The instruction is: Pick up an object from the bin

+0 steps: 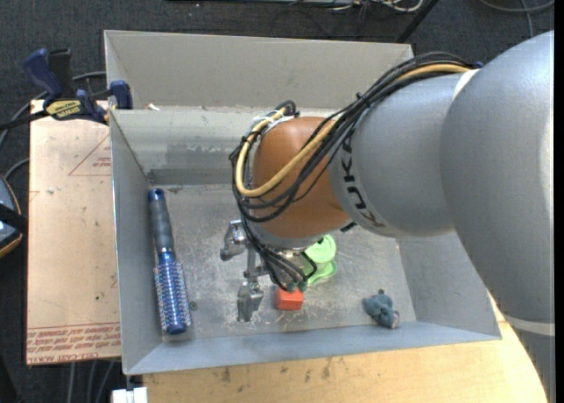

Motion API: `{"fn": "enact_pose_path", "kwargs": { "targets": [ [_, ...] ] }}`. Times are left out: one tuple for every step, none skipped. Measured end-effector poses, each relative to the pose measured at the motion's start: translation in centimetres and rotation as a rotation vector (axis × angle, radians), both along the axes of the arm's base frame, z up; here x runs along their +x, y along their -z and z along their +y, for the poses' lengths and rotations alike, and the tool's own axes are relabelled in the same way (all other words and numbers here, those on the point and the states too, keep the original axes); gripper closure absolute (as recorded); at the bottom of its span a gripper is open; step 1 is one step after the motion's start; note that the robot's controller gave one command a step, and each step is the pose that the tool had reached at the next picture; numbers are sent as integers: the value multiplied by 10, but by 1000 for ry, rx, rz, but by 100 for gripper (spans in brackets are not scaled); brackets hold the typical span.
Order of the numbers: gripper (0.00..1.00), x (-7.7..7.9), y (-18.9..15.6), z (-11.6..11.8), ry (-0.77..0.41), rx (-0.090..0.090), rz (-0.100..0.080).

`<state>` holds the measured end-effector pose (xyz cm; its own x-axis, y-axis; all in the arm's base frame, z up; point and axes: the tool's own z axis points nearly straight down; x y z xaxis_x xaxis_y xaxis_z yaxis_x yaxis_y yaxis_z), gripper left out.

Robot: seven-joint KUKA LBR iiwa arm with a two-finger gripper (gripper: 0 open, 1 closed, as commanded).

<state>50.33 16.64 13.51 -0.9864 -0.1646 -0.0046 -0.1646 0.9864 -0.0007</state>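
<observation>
Camera view puts your end effector low in the front middle of the bin, pointing down, close to the bin floor. You can't tell whether it is apart or together, since the orange cover above hides most of it. The nearest thing is a red block, just beside the end effector on the view's right, lying on the floor near the front wall. You can't tell if the two touch. A green piece sits just behind the block, partly under the cover. A grey lump lies in the front right corner, well apart. A blue brush lies along the left wall, bristle end to the front and handle to the back, well apart from the end effector. Cables loop over the cover and run up the arm.
</observation>
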Motion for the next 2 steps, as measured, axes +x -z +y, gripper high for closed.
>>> {"fn": "enact_pose_path", "kwargs": {
  "targets": [
    [0,19,43,-75,29,-3,7],
    [0,-3,61,-119,71,8,-8]
  ]
}}
